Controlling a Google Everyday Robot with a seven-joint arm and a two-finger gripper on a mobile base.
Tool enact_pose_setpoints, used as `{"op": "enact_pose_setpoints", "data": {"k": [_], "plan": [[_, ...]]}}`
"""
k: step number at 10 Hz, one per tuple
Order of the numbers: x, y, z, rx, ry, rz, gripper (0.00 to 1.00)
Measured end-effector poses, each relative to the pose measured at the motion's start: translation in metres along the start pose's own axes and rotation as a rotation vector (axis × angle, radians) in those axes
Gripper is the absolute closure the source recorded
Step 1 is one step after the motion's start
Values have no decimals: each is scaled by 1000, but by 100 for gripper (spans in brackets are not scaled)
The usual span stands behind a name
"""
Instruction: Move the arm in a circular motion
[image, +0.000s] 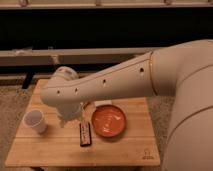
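Observation:
My cream-white arm (115, 82) reaches from the right edge across the middle, with a row of small dark holes along it. It bends at a rounded joint (64, 76) over the left part of the wooden table (125, 150). My gripper (70, 118) hangs down from that bend, well above the tabletop. It is between a white cup (35, 121) on its left and a dark bar (85, 134) on its lower right, and touches neither.
An orange plate (109, 120) lies on the table right of the gripper. A long grey rail (75, 56) runs behind the table against a dark background. Carpet (10, 100) surrounds the table.

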Motion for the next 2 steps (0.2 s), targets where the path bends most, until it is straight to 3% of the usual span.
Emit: {"op": "enact_pose_setpoints", "data": {"k": [2], "plan": [[-1,-2,1,-1,-1,4,35]]}}
